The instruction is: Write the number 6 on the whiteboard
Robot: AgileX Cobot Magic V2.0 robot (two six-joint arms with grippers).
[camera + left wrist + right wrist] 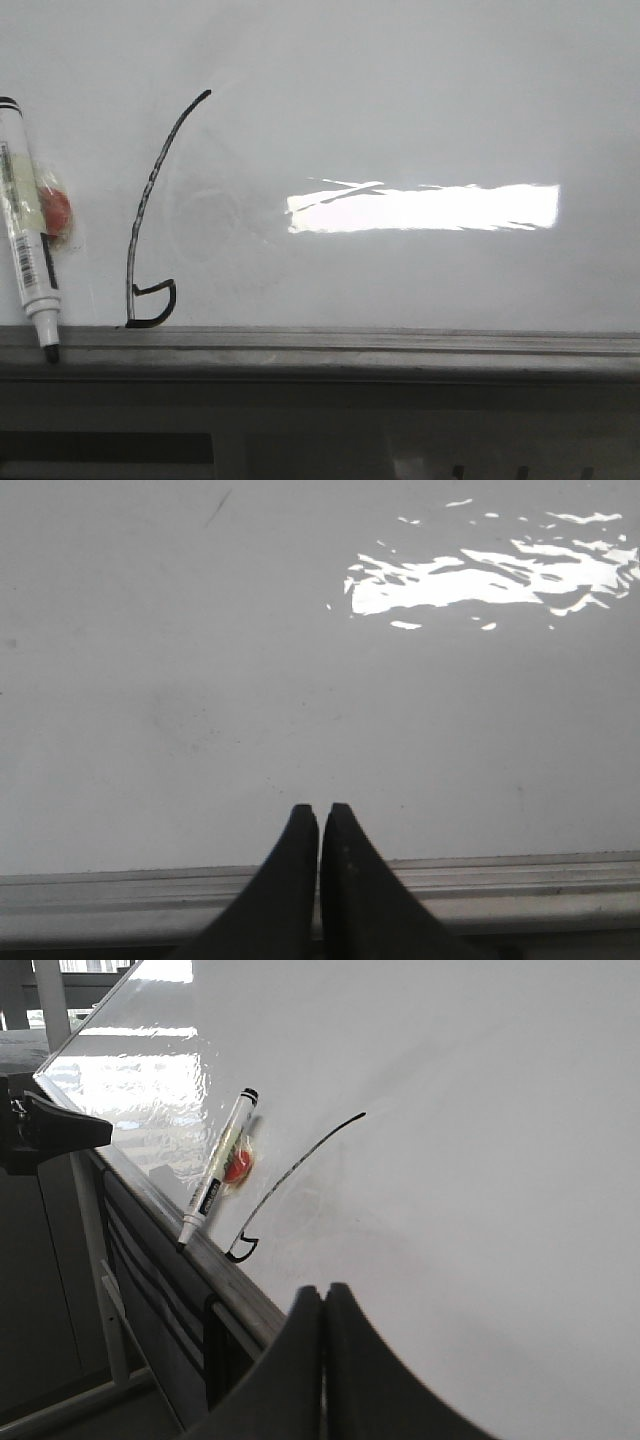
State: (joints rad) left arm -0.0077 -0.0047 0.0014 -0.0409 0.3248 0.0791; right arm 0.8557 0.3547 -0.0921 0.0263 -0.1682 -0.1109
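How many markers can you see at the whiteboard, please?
1: a marker leans against the whiteboard, tip down on the ledge, left of the number 6. None seems hidden.

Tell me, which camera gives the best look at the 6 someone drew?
The front view: the number 6 faces the camera, whole from curved top to small loop. The right wrist view shows it slanted and farther off. The left wrist view shows only a short dark stroke near its edge.

One whiteboard; one number 6 drawn on it; one marker; one red magnet.
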